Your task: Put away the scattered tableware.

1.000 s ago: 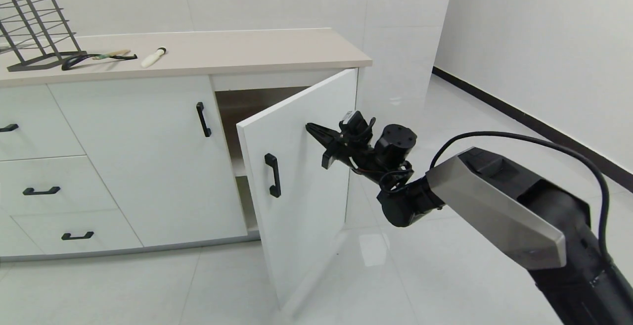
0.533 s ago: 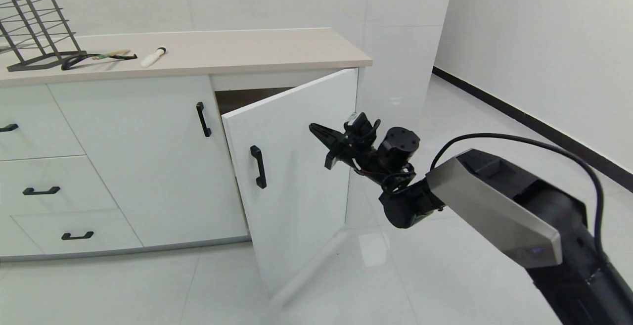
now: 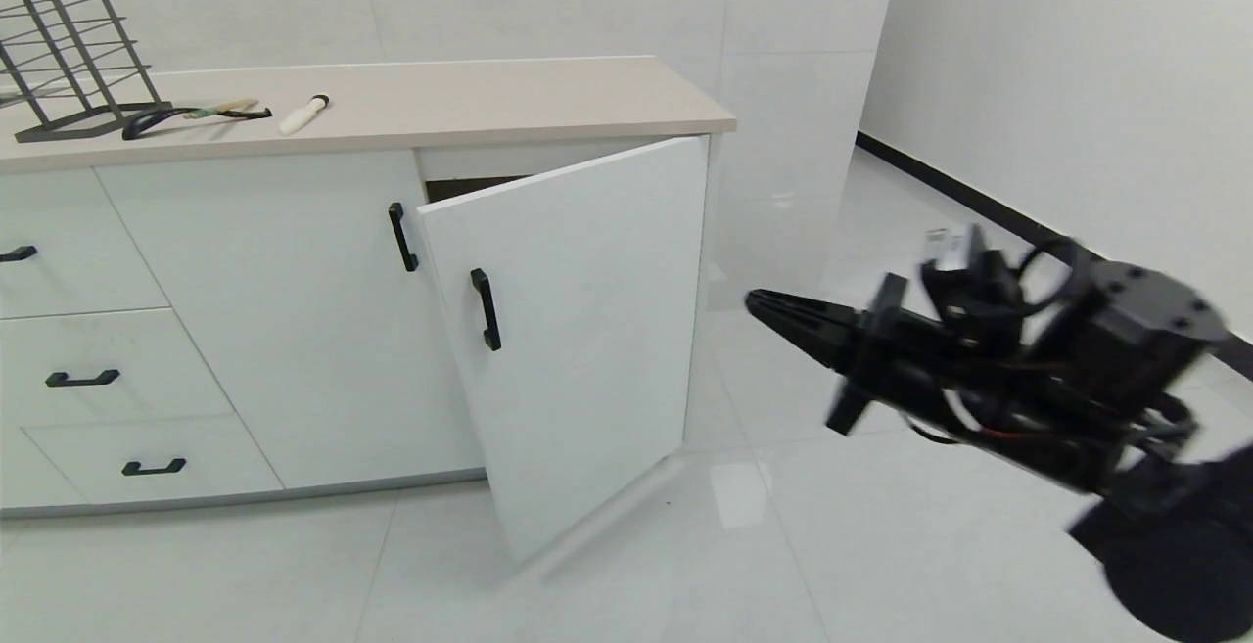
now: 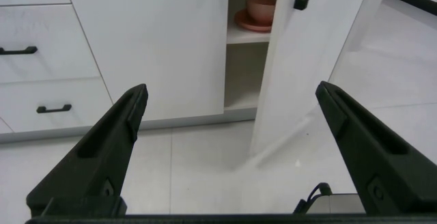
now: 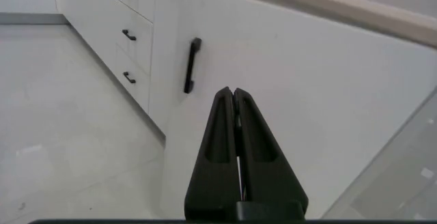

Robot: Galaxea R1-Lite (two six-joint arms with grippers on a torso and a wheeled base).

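Note:
Loose utensils lie on the beige countertop (image 3: 509, 100): a dark-handled one (image 3: 186, 114) and a white-handled one (image 3: 303, 113), beside a black wire rack (image 3: 69, 46). The white cabinet door (image 3: 587, 330) with its black handle (image 3: 485, 308) stands slightly ajar. Through the gap, a pink bowl (image 4: 261, 5) sits on a pink plate (image 4: 251, 24) on the inner shelf. My right gripper (image 3: 762, 303) hangs shut and holds nothing, to the right of the door and apart from it; its closed tips (image 5: 233, 94) point at the door face (image 5: 307, 115). My left gripper (image 4: 232, 91) is open and holds nothing, low in front of the cabinet.
Drawers with black handles (image 3: 82, 378) fill the cabinet's left side, and a second door with a handle (image 3: 399, 236) is beside the ajar one. Glossy white floor (image 3: 744, 545) spreads in front and to the right. A wall with a dark baseboard (image 3: 979, 203) runs along the right.
The cabinet door has swung from well open to partly open. My right arm has drawn back to the right, away from the door face.

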